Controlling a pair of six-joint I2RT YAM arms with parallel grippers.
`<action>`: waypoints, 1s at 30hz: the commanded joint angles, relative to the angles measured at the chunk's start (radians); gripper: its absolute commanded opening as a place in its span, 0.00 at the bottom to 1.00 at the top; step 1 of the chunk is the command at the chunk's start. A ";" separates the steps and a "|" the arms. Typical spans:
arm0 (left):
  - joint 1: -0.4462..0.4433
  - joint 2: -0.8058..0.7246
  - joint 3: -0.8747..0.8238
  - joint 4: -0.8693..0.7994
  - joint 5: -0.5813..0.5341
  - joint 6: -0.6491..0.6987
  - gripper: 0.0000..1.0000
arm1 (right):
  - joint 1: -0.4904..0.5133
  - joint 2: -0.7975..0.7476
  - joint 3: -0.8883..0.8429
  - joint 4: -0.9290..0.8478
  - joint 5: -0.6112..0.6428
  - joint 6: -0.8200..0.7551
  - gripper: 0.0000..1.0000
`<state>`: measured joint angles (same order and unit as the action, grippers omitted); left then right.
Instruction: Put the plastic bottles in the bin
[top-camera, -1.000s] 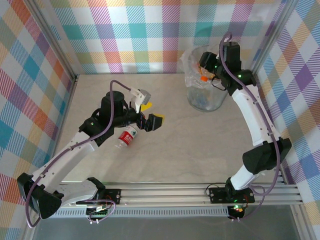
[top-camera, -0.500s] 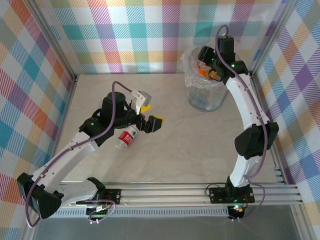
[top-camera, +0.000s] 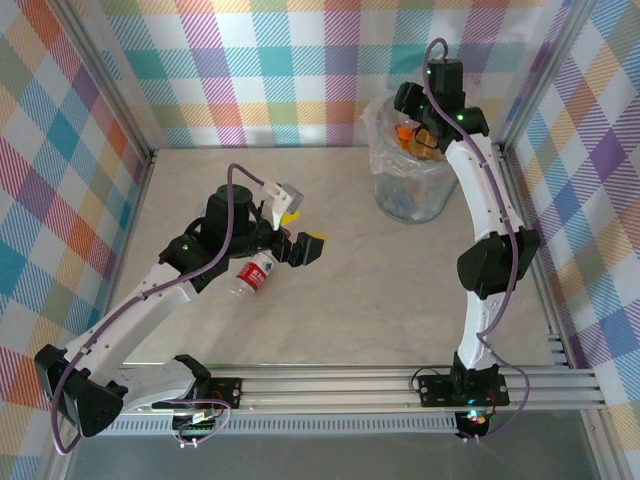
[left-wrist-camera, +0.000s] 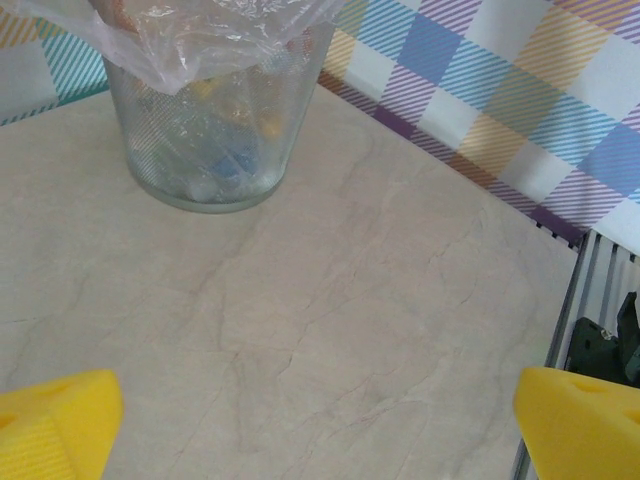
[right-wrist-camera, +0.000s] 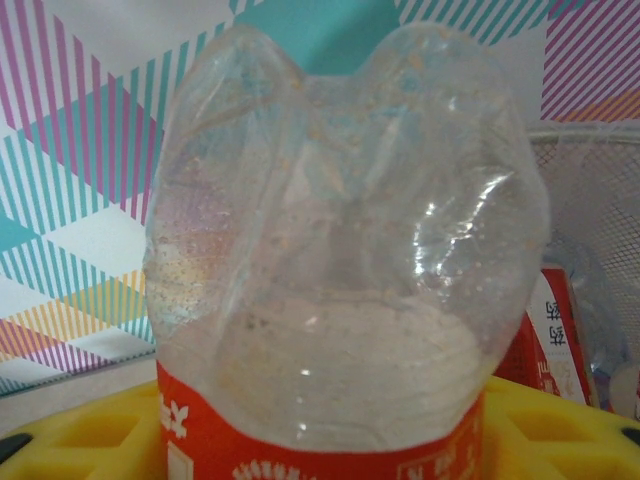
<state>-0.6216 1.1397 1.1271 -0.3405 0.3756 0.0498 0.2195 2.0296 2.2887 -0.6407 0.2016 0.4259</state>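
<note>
L gripper (top-camera: 303, 230): jaws wide, empty, per top and L wrist views.
Loose bottle (top-camera: 256, 275): red label, lying on table (top-camera: 380, 290) beside L arm (top-camera: 150, 295), top view.
R gripper (top-camera: 410, 133): over bin (top-camera: 410, 198); R wrist view shows held bottle (right-wrist-camera: 340, 250) clamped btwn yellow pads (right-wrist-camera: 80, 430).

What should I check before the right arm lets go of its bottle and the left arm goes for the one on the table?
1. Right jaws closed on the red-labelled bottle: ok.
2. That bottle over the bin mouth, top view: ok.
3. Left jaws wide open: ok.
4. Lying bottle between them: not ok, it lies off to one side.
5. Room left in bin: cannot tell.
</note>
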 joint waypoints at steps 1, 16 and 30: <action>-0.015 -0.003 0.010 -0.014 -0.014 0.023 1.00 | -0.006 0.030 0.041 -0.040 -0.003 -0.055 0.59; -0.015 -0.018 0.002 -0.020 -0.004 0.042 1.00 | -0.006 0.010 0.032 -0.101 -0.100 -0.143 0.80; -0.015 -0.058 -0.008 -0.020 0.016 0.081 1.00 | -0.005 -0.223 -0.175 -0.045 -0.296 -0.210 0.81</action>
<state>-0.6216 1.1095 1.1271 -0.3462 0.3733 0.0975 0.2169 1.8954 2.1735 -0.7296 0.0162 0.2531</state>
